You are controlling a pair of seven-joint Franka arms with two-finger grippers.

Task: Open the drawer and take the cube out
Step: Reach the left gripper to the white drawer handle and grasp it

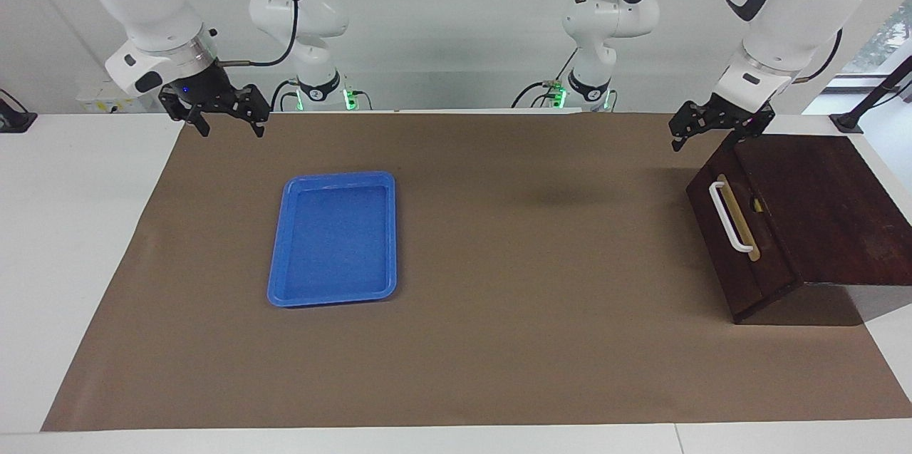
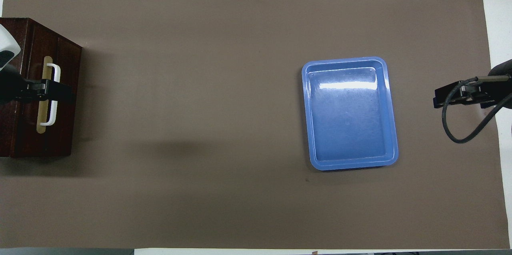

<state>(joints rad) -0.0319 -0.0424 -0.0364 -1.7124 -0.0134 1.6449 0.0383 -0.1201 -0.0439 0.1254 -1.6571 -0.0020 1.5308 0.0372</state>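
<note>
Left gripper (image 1: 716, 127) hangs with its fingers spread wide and nothing between them, over the edge of the dark wooden box (image 1: 826, 204) nearest the robots, at the left arm's end of the table; seen from overhead it covers the middle of the handle without touching it. Set in that box, the drawer (image 1: 741, 240) is shut, its white bar handle (image 1: 730, 217) on a tan strip facing the middle of the brown mat (image 1: 499, 261). No cube shows in either view. Right gripper (image 1: 224, 115) waits up in the air with fingers wide and empty, over the mat's edge toward the right arm's end, near the blue tray (image 1: 335, 240), which lies flat on the mat
</note>
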